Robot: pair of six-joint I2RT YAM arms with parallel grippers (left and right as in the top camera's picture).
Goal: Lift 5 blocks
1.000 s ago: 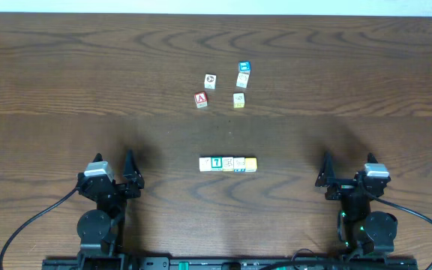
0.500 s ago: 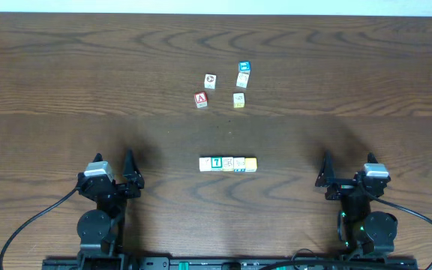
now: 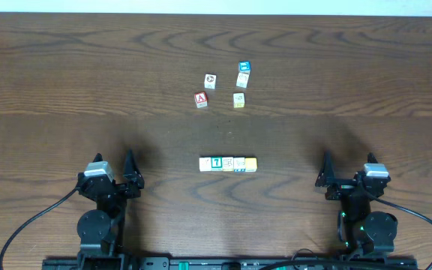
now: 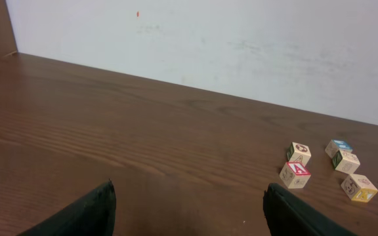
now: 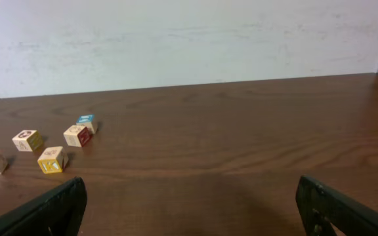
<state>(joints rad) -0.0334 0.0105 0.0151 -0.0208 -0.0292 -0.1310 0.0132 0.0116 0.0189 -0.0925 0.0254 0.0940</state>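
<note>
The blocks (image 3: 228, 163) lie in a tight row at the table's middle: a cream cube, the green "7" cube (image 3: 216, 163), a cream one, a blue-marked white one and a yellow cube (image 3: 251, 163) at the right end. My left gripper (image 3: 114, 168) rests open near the front edge, well left of the row. My right gripper (image 3: 349, 169) rests open well right of it. In the wrist views the left gripper (image 4: 189, 204) and the right gripper (image 5: 190, 200) hold nothing between their dark fingers. The row is out of both wrist views.
Farther back lies a loose group: a red "A" cube (image 3: 200, 99), a white cube (image 3: 210, 80), a blue-topped cube (image 3: 244, 67), a cream cube (image 3: 242, 79) and a small yellow cube (image 3: 239, 99). A white wall (image 4: 241, 46) rises behind the table's far edge.
</note>
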